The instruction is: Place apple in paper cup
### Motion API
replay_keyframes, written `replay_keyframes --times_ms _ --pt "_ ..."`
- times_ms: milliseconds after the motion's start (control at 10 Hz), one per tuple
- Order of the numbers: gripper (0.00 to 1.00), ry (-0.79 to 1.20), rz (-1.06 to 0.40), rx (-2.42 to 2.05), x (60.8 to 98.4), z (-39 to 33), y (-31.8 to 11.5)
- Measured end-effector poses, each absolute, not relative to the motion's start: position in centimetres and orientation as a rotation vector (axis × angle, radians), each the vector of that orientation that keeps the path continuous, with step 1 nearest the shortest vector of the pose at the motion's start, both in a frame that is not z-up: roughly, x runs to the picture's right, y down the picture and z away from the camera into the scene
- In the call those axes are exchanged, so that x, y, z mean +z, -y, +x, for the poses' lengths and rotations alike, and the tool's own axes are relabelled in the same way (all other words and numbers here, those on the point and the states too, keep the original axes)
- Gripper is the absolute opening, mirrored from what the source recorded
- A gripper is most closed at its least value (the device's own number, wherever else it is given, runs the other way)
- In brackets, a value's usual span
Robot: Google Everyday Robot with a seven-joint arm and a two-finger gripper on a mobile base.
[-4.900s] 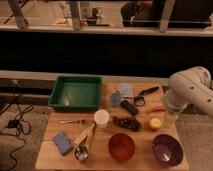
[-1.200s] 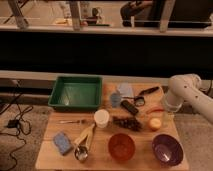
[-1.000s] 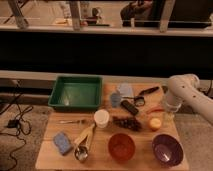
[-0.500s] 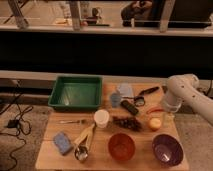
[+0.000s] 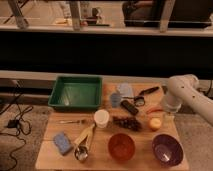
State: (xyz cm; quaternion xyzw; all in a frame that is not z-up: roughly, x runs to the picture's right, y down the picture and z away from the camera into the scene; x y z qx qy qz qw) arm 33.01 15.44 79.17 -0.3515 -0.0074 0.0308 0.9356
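We see the gripper (image 5: 167, 116) at the table's right side, under the white arm (image 5: 184, 94), just right of the apple (image 5: 156, 123) & slightly behind it. Its jaws are spread wide w/ nothing in them. The apple sits on the wooden table (image 5: 47, 152), near the right edge. The paper cup (image 5: 101, 118) stands upright mid-table, just in front of the green tray (image 5: 75, 92) & well apart from the apple.

Betw. apple & cup lies a dark bunch of grapes (image 5: 127, 122), right beside the cup; touching or not, we can't tell. Behind the apple is a thin red-orange stick (image 5: 155, 110). Further back are a black block (image 5: 130, 107), blue-grey pieces (image 5: 124, 90) & a dark-handled tool (image 5: 148, 91). In front, near the table's front edge, are an orange-red bowl (image 5: 121, 146) & a purple bowl (image 5: 167, 149). Front left are a blue sponge (image 5: 62, 142), a metal measuring cup (image 5: 81, 152), a wooden utensil (image 5: 86, 135) & a thin metal utensil (image 5: 74, 121).

Count: 1 apple, 1 paper cup, 1 tray, 2 bowls, 1 grape bunch, 1 sponge, 2 blue-grey pieces.

Room: only a narrow strip of wood lies betw. apple & right edge. Bare wood shows betw. apple & purple bowl, & more at far left in front of the tray.
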Motion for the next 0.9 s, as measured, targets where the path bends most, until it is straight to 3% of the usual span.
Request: replay_keyframes --times_ms 300,900 --pt "0.8 0.009 -0.72 0.077 77.6 33.4 -17.9" --pt "0.8 0.08 -0.732 0.045 79.4 29.2 -18.5"
